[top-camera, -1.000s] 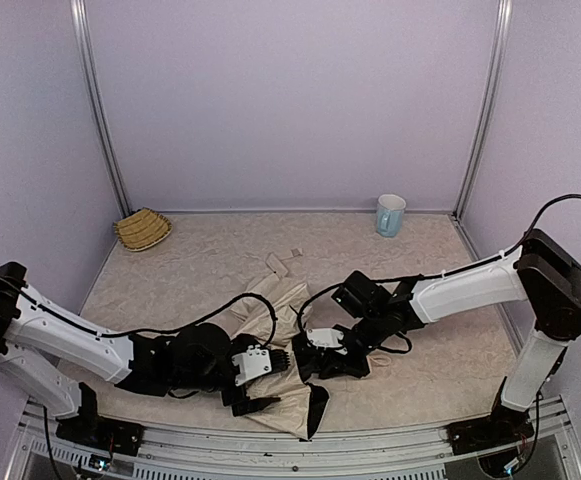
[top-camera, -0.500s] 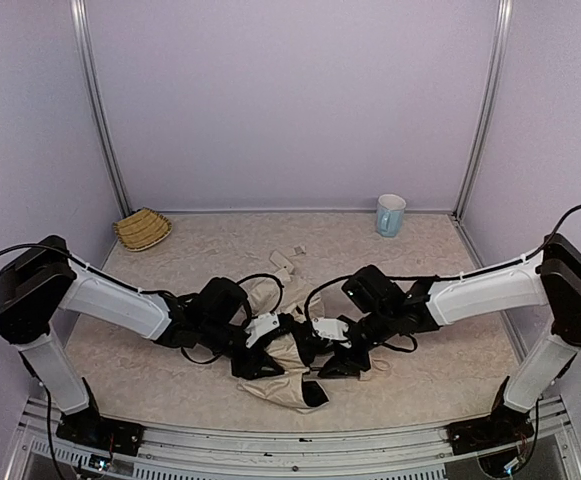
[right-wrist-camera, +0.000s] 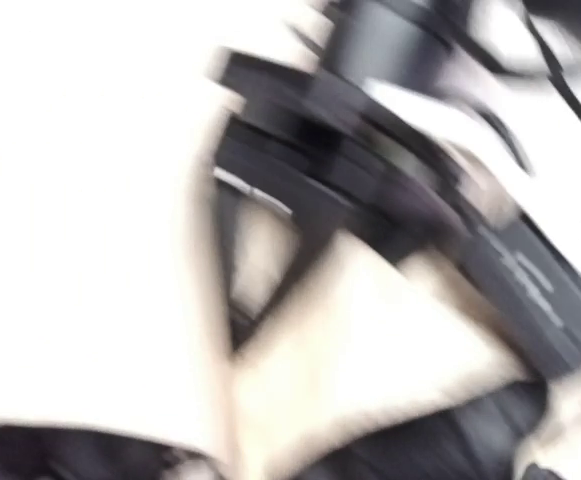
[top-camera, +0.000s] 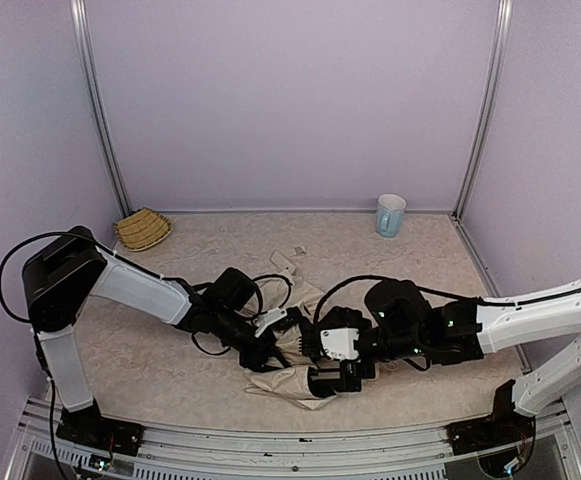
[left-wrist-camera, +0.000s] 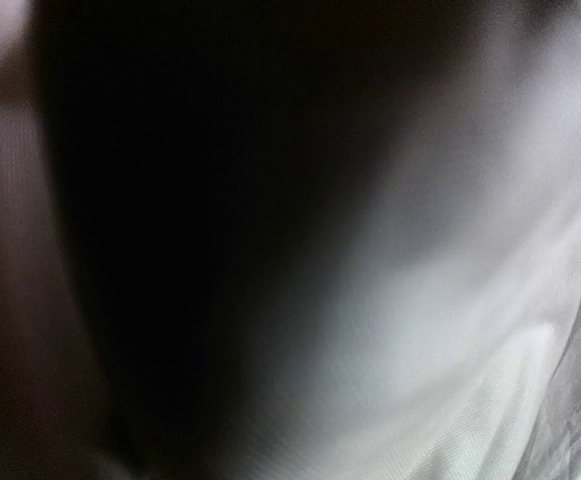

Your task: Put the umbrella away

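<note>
The umbrella (top-camera: 282, 382) lies crumpled in the middle of the table, cream fabric with a dark shaft among its folds. My left gripper (top-camera: 270, 350) reaches in from the left, its jaws drawn narrow and buried in the canopy, shut on the umbrella. In the left wrist view, pale fabric (left-wrist-camera: 450, 300) fills the whole picture and hides the fingers. My right gripper (top-camera: 328, 365) hangs over the canopy's right side with its jaws spread, open. The right wrist view is blurred, showing cream cloth (right-wrist-camera: 90, 200) and dark parts of the other arm.
A woven straw basket (top-camera: 142, 229) sits at the back left corner. A pale blue mug (top-camera: 390, 214) stands at the back right by the wall. A small tan piece (top-camera: 297, 251) lies behind the umbrella. Both arms' black cables loop low over the table's middle.
My left gripper swung in from the near left and narrowed onto the canopy. My right gripper let go, opened and rose. The fabric bunched tighter.
</note>
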`<action>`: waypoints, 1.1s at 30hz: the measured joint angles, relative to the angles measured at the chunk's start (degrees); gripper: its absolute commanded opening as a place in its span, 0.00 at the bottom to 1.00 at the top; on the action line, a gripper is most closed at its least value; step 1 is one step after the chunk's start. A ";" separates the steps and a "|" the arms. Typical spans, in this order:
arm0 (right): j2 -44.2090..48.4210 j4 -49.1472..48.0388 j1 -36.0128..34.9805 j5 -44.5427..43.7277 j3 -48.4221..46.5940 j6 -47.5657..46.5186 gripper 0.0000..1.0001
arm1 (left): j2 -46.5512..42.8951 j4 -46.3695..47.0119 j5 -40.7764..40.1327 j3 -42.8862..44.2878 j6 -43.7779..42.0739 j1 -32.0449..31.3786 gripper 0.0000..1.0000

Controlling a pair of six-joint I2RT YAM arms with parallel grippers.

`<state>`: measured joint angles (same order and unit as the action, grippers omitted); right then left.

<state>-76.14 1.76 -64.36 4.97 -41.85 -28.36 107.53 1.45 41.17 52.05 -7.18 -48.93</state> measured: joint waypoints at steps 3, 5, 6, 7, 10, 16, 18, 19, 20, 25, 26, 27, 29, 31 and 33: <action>-0.50 -3.80 -5.11 -1.66 1.90 -2.75 1.00 | 0.68 -0.90 1.11 0.83 0.31 0.11 0.34; -2.36 -6.29 -7.17 -2.58 2.38 -4.74 1.00 | 0.98 -1.07 1.64 1.03 0.35 0.11 0.34; -4.00 -7.69 -7.76 -2.78 2.38 -5.68 1.00 | 1.07 -1.11 1.86 1.09 0.37 0.15 0.34; -5.73 -8.81 -8.00 -2.99 2.34 -6.69 0.98 | 1.22 -1.27 2.12 1.25 0.37 0.22 0.34; -11.02 -9.70 -8.02 -3.76 1.53 -9.05 0.89 | 1.66 -1.79 2.99 1.70 0.48 0.55 0.34; -16.06 -9.01 -8.00 -4.46 -1.27 -10.95 0.24 | 2.51 -2.89 4.22 2.62 0.42 0.98 0.35; -15.89 -9.46 -7.74 -4.59 -1.29 -10.82 0.12 | 2.73 -3.34 4.59 2.91 0.22 1.03 0.37; -15.65 -9.68 -7.41 -4.31 -1.22 -10.27 0.07 | 2.78 -3.50 4.79 2.99 0.04 1.03 0.38; -15.21 -9.92 -6.93 -3.61 -1.07 -9.73 0.03 | 2.78 -3.63 5.05 3.04 -0.24 1.03 0.39; -13.88 -11.15 -2.32 0.20 -1.03 -6.67 0.00 | 2.91 -4.52 6.27 3.54 -1.95 0.92 0.41; -13.92 -11.10 -0.94 1.64 -1.22 -5.42 0.00 | 3.17 -4.87 6.54 3.93 -2.25 0.87 0.41; -13.99 -11.04 -0.11 2.45 -1.44 -4.57 0.00 | 3.52 -5.18 6.71 4.42 -2.45 0.83 0.40; -14.62 -10.78 1.92 4.70 -2.08 -2.36 0.00 | 4.57 -6.05 7.48 5.90 -3.17 0.79 0.41; -16.37 -10.67 4.13 7.08 -3.08 -0.04 0.00 | 5.40 -6.49 7.87 6.91 -3.85 0.79 0.41; -18.51 -10.84 5.84 9.70 -4.07 2.14 0.00 | 5.95 -6.97 7.93 7.43 -4.63 0.79 0.42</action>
<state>-94.65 -9.08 -58.52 14.68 -45.91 -26.22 113.47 -5.52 49.10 59.48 -11.81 -48.14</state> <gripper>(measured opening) 0.008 0.405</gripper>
